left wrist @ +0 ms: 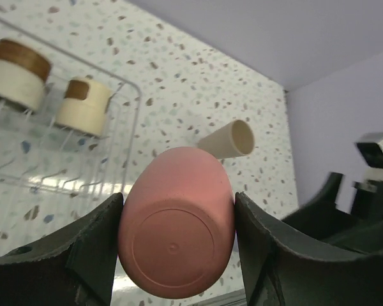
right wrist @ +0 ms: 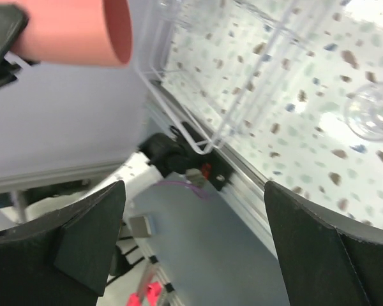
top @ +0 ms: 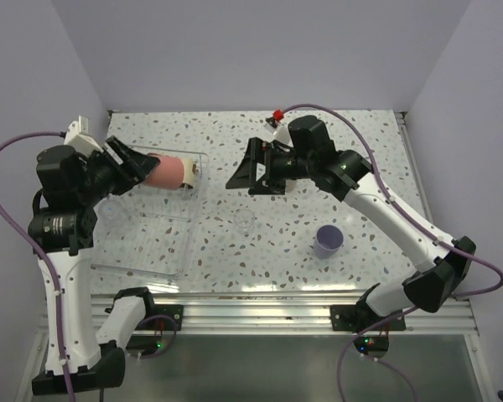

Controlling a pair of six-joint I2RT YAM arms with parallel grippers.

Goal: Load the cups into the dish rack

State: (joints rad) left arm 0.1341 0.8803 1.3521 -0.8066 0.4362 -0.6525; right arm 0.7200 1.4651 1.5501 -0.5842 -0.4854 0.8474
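My left gripper [top: 141,167] is shut on the coral-red cup [top: 168,172] and holds it on its side above the far end of the clear dish rack [top: 189,243]. In the left wrist view the fingers [left wrist: 92,245] clamp the cup's base end [left wrist: 177,239]. Three cream cups with brown bands [left wrist: 18,73] [left wrist: 83,105] lie in the rack [left wrist: 133,108]. The tall beige cup [left wrist: 228,140] lies on the table beyond the rack. A clear cup [top: 245,220] and the lavender cup [top: 329,240] stand on the table. My right gripper [top: 250,172] is open and empty, to the right of the coral-red cup [right wrist: 70,32].
The right wrist view shows the rack's near corner [right wrist: 201,137], the clear cup [right wrist: 373,111] and the table's metal front rail [right wrist: 274,210]. White walls close in the table at the back and sides.
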